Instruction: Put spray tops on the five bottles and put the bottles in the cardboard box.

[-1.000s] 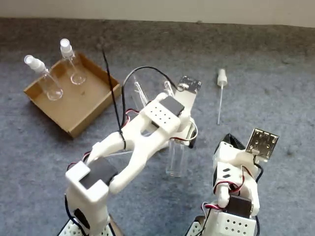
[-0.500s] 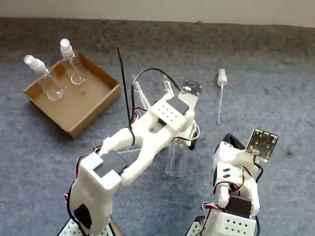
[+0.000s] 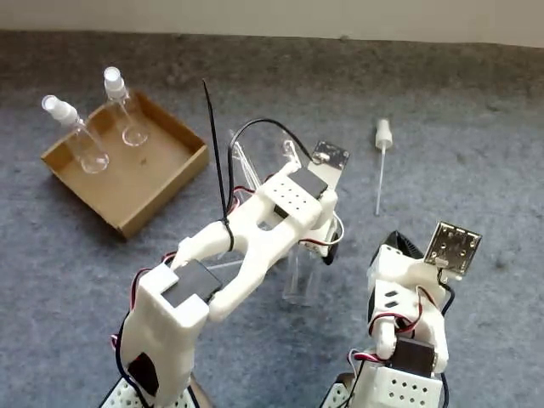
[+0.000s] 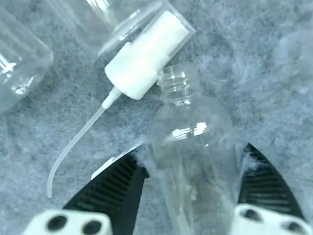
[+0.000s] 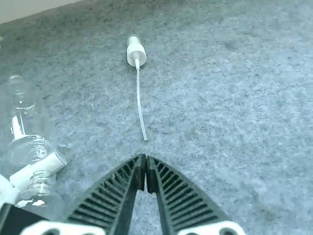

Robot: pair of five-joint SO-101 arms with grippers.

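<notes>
My left gripper [image 4: 193, 152] is part open around an uncapped clear bottle [image 4: 188, 122], its black fingers [image 4: 117, 183] on both sides. In the high view that bottle [image 3: 301, 276] lies on its side mid-table under the left arm. Just beyond its neck lies a white spray top [image 4: 142, 58] with a curved tube. A second spray top [image 3: 383, 136] lies on the carpet at the far right, also straight ahead of my right gripper [image 5: 145, 171], which is shut and empty. The cardboard box [image 3: 161, 191] at the far left holds two capped bottles [image 3: 85, 144] [image 3: 127, 119].
More clear bottles [image 3: 246, 161] lie behind the left arm, and one [image 4: 19, 63] is beside the spray top. The right arm [image 3: 408, 297] is folded at the near right. Grey carpet covers the table; open room lies between the box and the arms.
The left arm has shifted its pose, and the bottle between its fingers has slid slightly left. The black cable swung with it. The right arm has not moved.
</notes>
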